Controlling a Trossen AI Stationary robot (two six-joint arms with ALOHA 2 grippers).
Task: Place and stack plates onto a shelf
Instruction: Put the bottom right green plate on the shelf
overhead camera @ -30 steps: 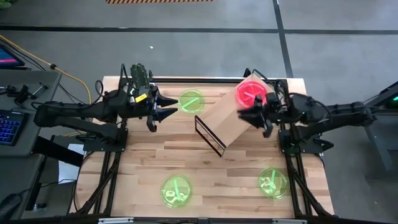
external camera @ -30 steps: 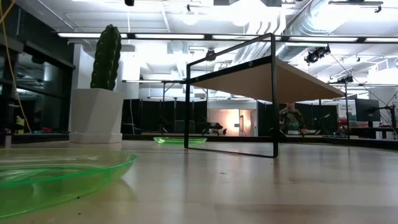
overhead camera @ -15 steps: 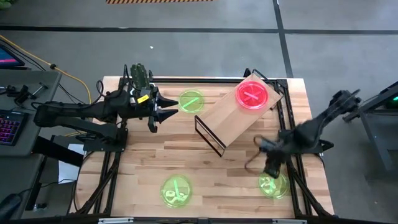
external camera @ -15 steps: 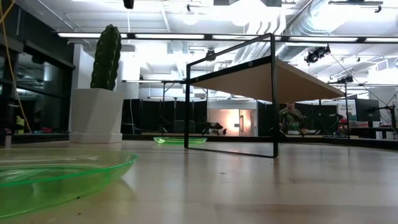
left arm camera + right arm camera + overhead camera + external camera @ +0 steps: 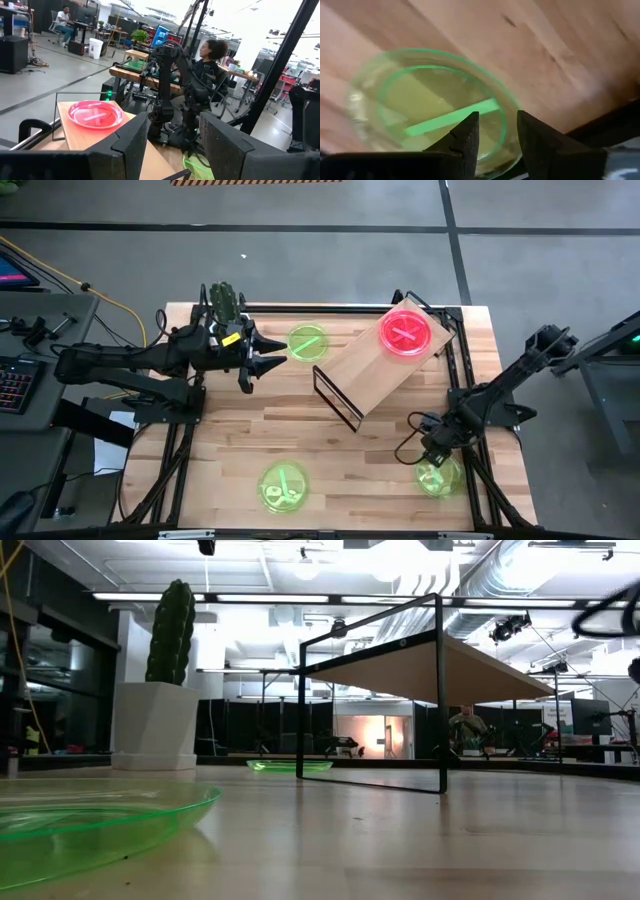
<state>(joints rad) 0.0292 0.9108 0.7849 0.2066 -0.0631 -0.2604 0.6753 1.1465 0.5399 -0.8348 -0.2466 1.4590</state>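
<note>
A red-pink plate [image 5: 405, 332] [image 5: 95, 114] lies flat on the far right end of the light-wood shelf [image 5: 375, 370] [image 5: 440, 665]. Whether it is one plate or a stack, I cannot tell. Three green plates lie flat on the table: one far [image 5: 307, 342] [image 5: 290, 766], one near left [image 5: 284, 486] [image 5: 90, 820], one near right [image 5: 440, 477] [image 5: 430, 110]. My right gripper [image 5: 428, 452] [image 5: 497, 132] is open, pointing down over the near-right plate's rim. My left gripper [image 5: 272, 354] [image 5: 175, 150] waits open, left of the far green plate.
A cactus in a white pot [image 5: 225, 302] [image 5: 155, 725] stands at the far left corner, behind my left gripper. The shelf lies slantwise across the table's far right part. The near-right plate sits close to the table's right edge [image 5: 600, 115]. People sit in the room beyond [image 5: 215, 60].
My right gripper has left the red-pink plate on the shelf, swung fast toward the table's near edge, and come down over the near-right green plate. The red-pink plate stays on the shelf. My left arm has kept still.
</note>
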